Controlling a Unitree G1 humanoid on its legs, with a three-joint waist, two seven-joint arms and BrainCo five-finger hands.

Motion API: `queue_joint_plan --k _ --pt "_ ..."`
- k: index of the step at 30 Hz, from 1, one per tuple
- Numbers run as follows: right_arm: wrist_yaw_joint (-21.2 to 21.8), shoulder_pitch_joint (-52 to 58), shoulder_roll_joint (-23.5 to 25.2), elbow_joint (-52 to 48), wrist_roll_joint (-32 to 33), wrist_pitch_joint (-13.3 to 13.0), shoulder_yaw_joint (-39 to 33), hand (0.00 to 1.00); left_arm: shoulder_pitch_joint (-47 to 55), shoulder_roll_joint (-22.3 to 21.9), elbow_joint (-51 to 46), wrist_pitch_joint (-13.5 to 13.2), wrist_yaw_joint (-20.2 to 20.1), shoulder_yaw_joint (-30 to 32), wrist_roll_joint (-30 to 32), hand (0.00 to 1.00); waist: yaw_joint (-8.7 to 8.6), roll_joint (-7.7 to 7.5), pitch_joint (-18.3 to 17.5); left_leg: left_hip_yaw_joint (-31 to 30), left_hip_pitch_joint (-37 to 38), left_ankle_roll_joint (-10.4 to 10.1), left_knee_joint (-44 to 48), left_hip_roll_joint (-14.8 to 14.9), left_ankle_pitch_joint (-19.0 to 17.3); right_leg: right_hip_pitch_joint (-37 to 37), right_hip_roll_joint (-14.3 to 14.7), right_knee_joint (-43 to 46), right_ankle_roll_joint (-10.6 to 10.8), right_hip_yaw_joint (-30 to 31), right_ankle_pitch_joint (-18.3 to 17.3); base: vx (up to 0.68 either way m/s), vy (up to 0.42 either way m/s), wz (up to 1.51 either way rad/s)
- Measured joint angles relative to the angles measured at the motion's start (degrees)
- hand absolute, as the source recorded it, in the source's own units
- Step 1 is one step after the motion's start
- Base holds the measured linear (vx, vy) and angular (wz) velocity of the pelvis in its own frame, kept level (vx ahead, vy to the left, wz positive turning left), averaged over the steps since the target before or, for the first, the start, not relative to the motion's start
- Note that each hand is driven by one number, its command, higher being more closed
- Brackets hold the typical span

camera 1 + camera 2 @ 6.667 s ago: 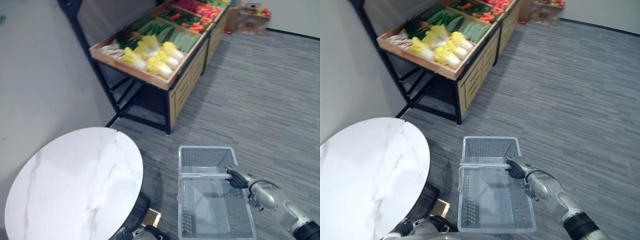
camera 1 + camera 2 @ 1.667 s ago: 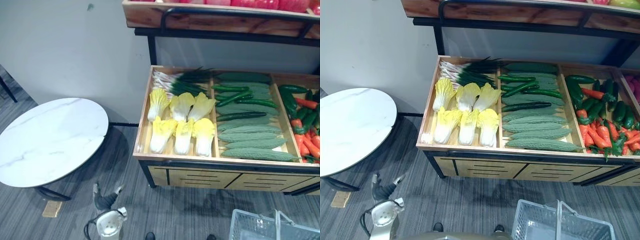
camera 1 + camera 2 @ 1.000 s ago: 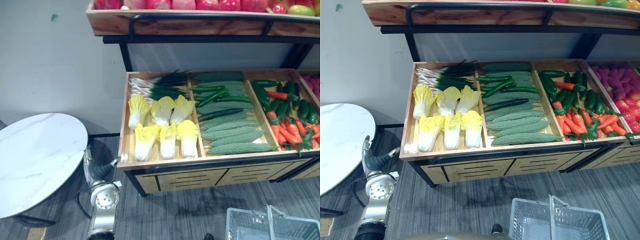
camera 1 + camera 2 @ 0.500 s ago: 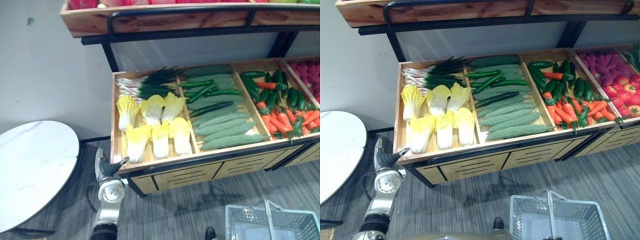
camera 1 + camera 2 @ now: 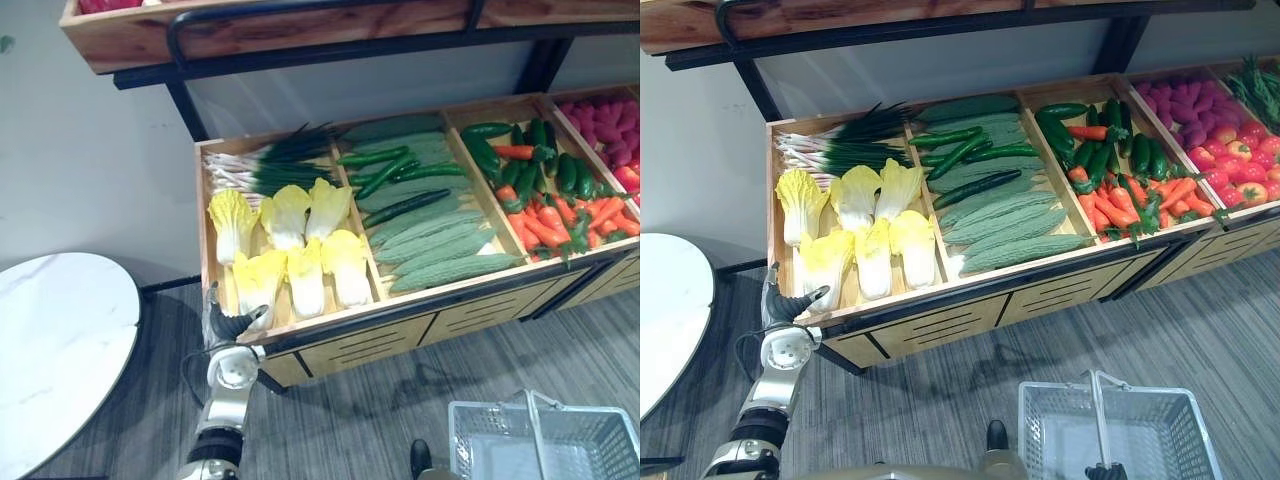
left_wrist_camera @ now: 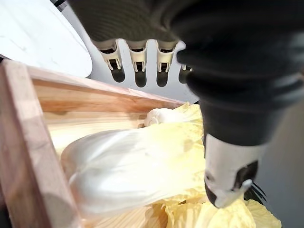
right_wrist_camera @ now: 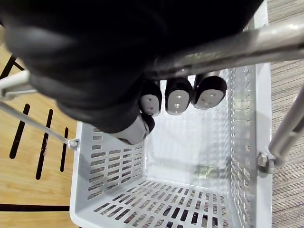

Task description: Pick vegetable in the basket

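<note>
yellow and white leafy cabbages (image 5: 290, 250) lie in the left box of the long wooden stand (image 5: 330, 322), with green onions (image 5: 265, 170) behind them and long green gourds (image 5: 440, 240) in the next box. the silver left hand (image 5: 228, 323) is at the front corner, just beside the nearest cabbage. the left wrist view shows its fingers straight and its thumb apart, over that cabbage. the right wrist view shows the right hand (image 7: 118, 71) curled round the metal handle (image 7: 228, 47) of the grey plastic basket (image 7: 109, 166).

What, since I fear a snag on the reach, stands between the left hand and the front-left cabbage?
Nothing visible. The left hand, fingers open, hangs close above the front-left cabbage with only air between; the crate's wooden rim runs beside it, not across the path.
</note>
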Motion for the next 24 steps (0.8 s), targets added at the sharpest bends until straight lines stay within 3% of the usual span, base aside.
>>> queue_joint_plan --k 18,19,24 --pt "-1.78 -8.29 -1.31 -0.99 0.79 -1.23 3.96 1.0 -14.62 6.08 14.38 1.94 3.78 2.18 -1.92 0.0 -0.42 -0.73 10.01 3.8 -5.67 0.0 2.15 1.06 -0.13 -9.63 1.21 3.87 -0.56 4.75 0.43 -0.01 -0.019 -0.14" --pt "-1.87 -8.59 -1.54 -1.01 1.11 -1.26 4.55 1.0 -14.67 6.35 14.5 1.89 4.16 2.2 -1.92 1.0 0.0 -0.74 10.16 4.74 -5.72 -0.03 2.16 1.17 -0.12 -10.21 1.47 3.96 -0.75 5.58 0.58 -0.01 -0.019 -0.25" --pt "-2.17 -8.87 -1.63 -0.95 1.2 -1.58 5.94 1.0 -15.03 7.28 15.03 1.81 4.89 2.31 -1.87 1.0 -0.04 -1.04 10.56 6.11 -5.7 -0.26 2.18 1.43 -0.04 -10.9 1.89 3.95 -0.96 6.46 0.93 -0.04 -0.022 -0.13"
